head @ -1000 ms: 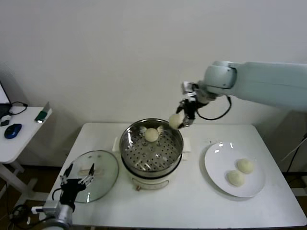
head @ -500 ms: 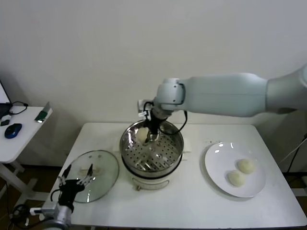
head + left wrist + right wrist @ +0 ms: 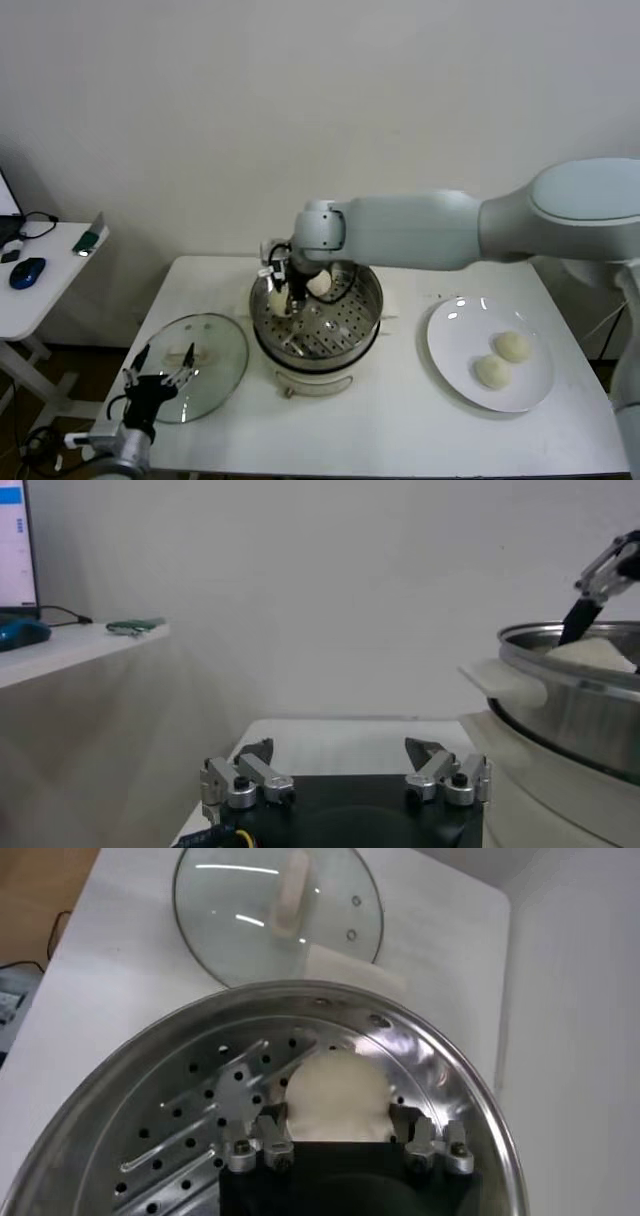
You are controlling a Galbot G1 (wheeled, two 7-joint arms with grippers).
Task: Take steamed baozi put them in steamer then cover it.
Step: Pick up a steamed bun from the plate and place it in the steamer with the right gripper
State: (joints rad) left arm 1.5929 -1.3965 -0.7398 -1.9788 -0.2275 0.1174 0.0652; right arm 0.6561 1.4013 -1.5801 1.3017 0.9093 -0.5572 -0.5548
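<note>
Head view: we see our right gripper [image 3: 283, 296] inside the steamer [image 3: 316, 312], at its 9 o'clock edge.
Right claw: clamped on a steamed baozi [image 3: 336, 1094], held just above the perforated tray, we judge.
Second bun [image 3: 319, 283]: in the steamer, at about 2 o'clock from the held one, just beside it.
Key relation: tray directly below the bun; the coming move is a short drop and release.
Bun shape: round, no long axis, no facing.
Plate [image 3: 452, 365]: two buns, side by side at 3 o'clock.
Left gripper [image 3: 158, 376]: fingers apart, idle over the glass lid [image 3: 205, 355].
</note>
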